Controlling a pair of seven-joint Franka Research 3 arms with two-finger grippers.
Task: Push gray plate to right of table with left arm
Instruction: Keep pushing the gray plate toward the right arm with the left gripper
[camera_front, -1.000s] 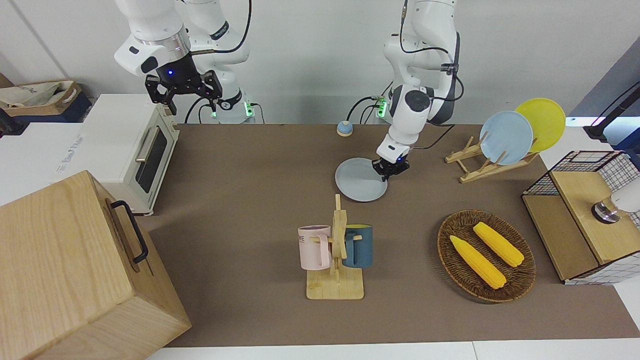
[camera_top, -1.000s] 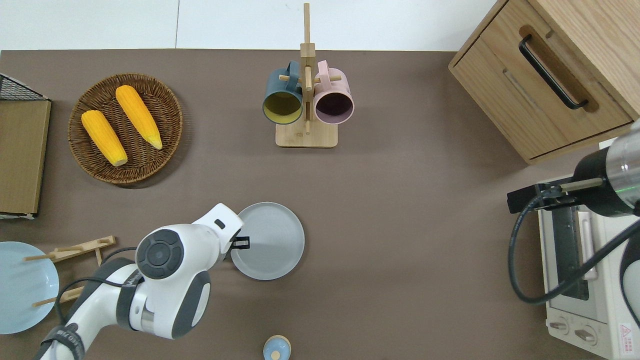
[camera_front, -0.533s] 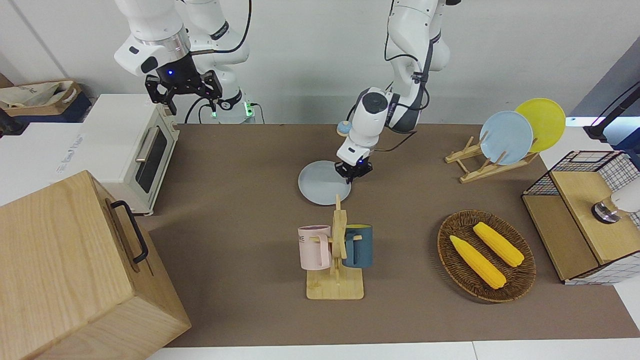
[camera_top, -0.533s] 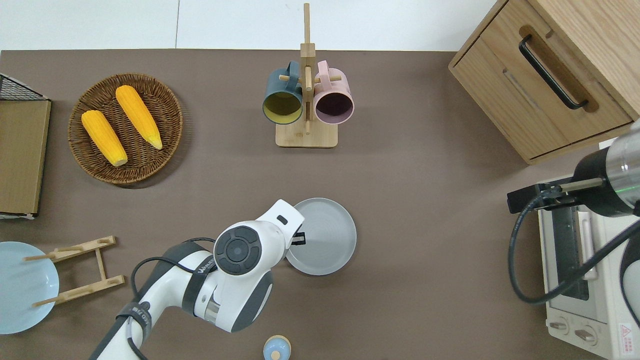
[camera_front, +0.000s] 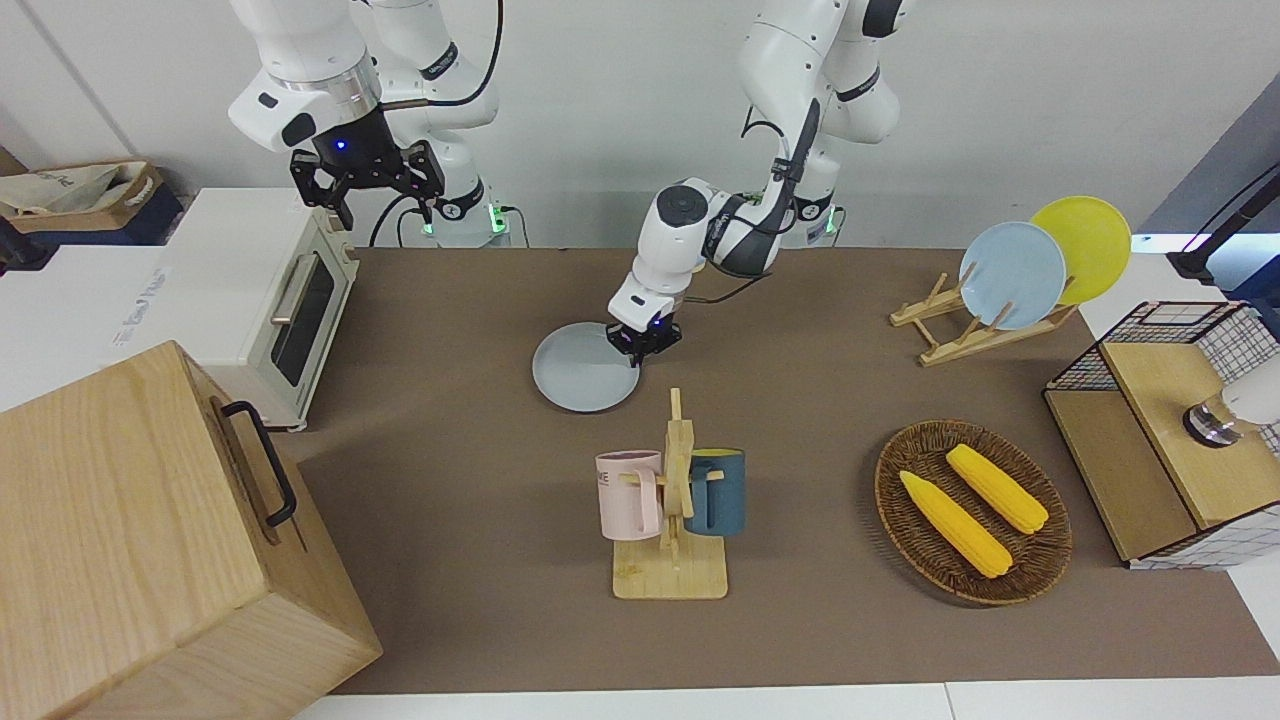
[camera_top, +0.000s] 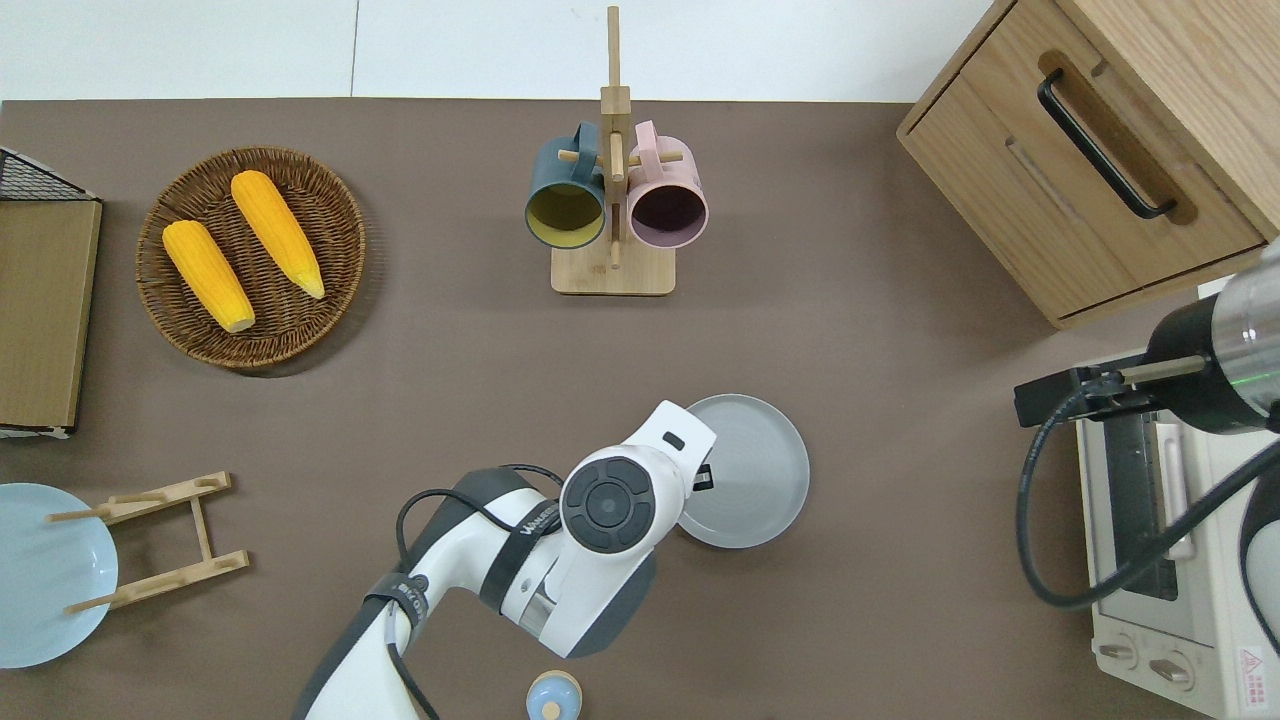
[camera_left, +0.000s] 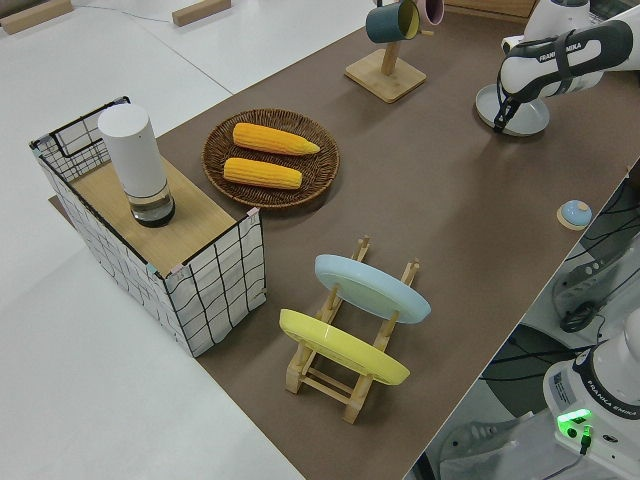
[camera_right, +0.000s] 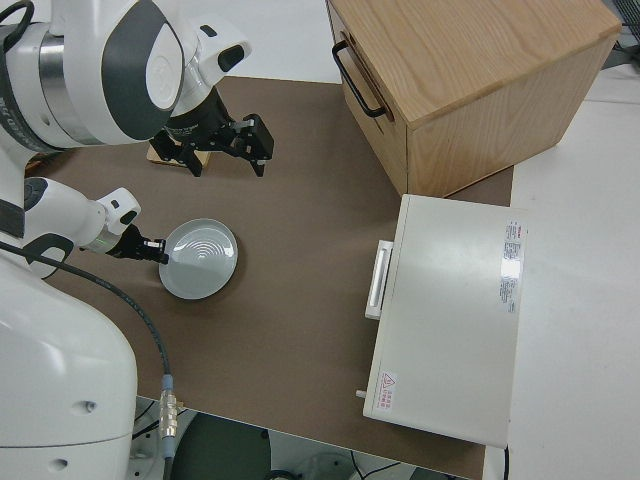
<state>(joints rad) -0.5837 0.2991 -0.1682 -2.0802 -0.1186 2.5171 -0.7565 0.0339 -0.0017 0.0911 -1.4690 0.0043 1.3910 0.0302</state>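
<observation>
The gray plate (camera_front: 583, 381) (camera_top: 752, 470) (camera_right: 201, 258) lies flat on the brown table (camera_front: 460, 300), nearer to the robots than the mug rack and a little toward the right arm's end. My left gripper (camera_front: 644, 346) (camera_top: 703, 478) (camera_right: 153, 249) is low at the plate's rim on the side toward the left arm's end. Its fingers look shut and touch the rim, holding the plate by it. The left arm's wrist hides that edge of the plate in the overhead view. My right gripper (camera_front: 385, 205) (camera_right: 228, 165) is parked, open and empty.
A mug rack (camera_front: 672, 500) (camera_top: 612, 200) holds a blue and a pink mug. A white toaster oven (camera_front: 270, 300) and a wooden cabinet (camera_front: 150, 540) stand at the right arm's end. A corn basket (camera_front: 972, 512), a plate rack (camera_front: 985, 320) and a small blue knob (camera_top: 553, 695) are also on the table.
My left gripper has swept toward the right arm's end of the table, and the gray plate has slid along with it. The right arm has not moved.
</observation>
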